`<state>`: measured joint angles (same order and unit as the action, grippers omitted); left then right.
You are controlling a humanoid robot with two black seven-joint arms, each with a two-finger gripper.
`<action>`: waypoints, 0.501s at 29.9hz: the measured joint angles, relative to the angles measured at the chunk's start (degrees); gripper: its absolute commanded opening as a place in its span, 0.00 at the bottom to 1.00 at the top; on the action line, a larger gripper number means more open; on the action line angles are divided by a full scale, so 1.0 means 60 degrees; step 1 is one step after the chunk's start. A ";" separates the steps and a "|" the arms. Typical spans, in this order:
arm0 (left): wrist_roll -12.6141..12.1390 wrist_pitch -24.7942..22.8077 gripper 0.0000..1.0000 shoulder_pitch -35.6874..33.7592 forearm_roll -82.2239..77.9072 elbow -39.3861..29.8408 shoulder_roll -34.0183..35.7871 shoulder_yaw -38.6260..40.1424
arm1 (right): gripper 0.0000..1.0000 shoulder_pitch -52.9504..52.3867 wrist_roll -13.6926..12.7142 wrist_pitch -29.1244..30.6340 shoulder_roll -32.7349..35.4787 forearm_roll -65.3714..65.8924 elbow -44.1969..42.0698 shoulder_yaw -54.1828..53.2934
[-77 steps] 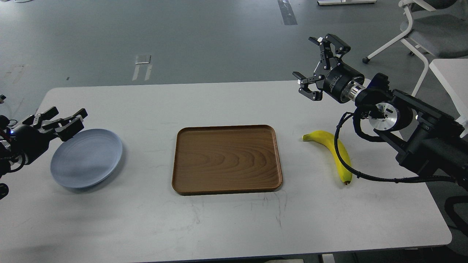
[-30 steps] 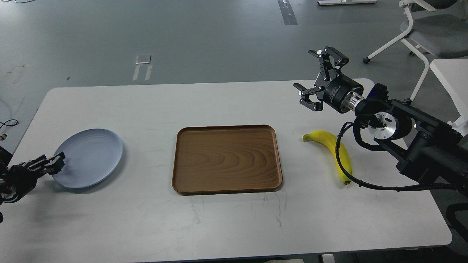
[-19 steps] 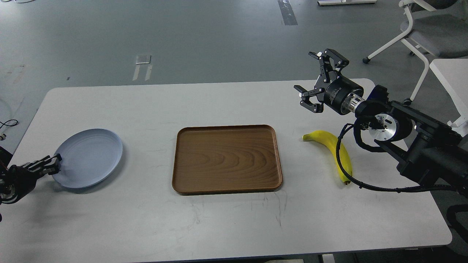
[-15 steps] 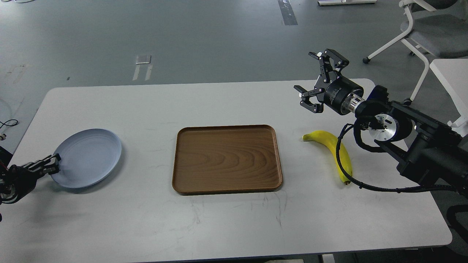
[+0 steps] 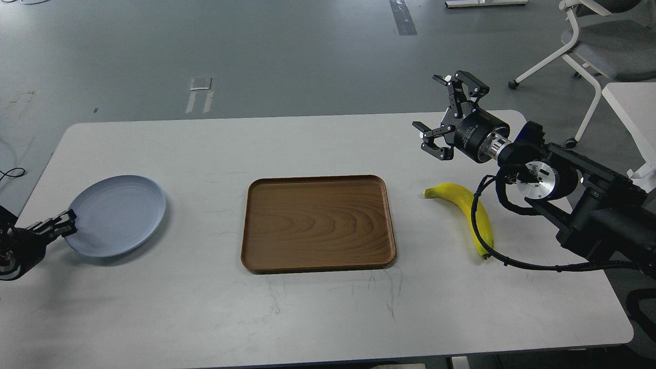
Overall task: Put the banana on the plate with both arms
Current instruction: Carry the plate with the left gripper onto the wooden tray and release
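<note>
The pale blue-grey plate (image 5: 117,215) sits at the table's left, its left rim between the fingers of my left gripper (image 5: 60,225), which looks shut on that rim. The yellow banana (image 5: 464,205) lies on the table right of the tray, stem toward the tray and dark tip toward me. A black cable of my right arm drapes across it. My right gripper (image 5: 435,111) is open and empty, hovering above the table beyond the banana, fingers pointing left.
A brown wooden tray (image 5: 318,178) lies at the middle of the white table (image 5: 307,143), between plate and banana. An office chair (image 5: 605,41) and another white table (image 5: 630,102) stand off to the right, past the table's edge.
My left gripper dropped from above the plate to its left rim and closed there. The plate has shifted a little left and away. The right gripper sank slightly and stays open.
</note>
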<state>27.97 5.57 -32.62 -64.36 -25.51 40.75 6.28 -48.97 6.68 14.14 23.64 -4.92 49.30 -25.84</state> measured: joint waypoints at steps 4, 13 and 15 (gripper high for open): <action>-0.0001 -0.0717 0.00 -0.0414 0.0767 -0.0137 0.0001 0.0012 | 1.00 0.0003 0.0000 0.0000 0.0000 0.0000 0.0000 -0.0002; 0.0000 -0.1446 0.00 -0.1281 0.1950 -0.0951 -0.0043 -0.0003 | 1.00 0.0004 0.0000 0.0000 0.0054 0.0000 0.0000 -0.0007; 0.0000 -0.1064 0.00 -0.1423 0.1468 -0.1519 -0.0030 -0.0006 | 1.00 0.0004 0.0000 0.0000 0.0078 0.0000 0.0000 -0.0013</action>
<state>27.98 -0.81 -41.16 -55.55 -34.63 40.57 6.25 -48.95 6.68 14.14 24.11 -4.92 49.31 -25.92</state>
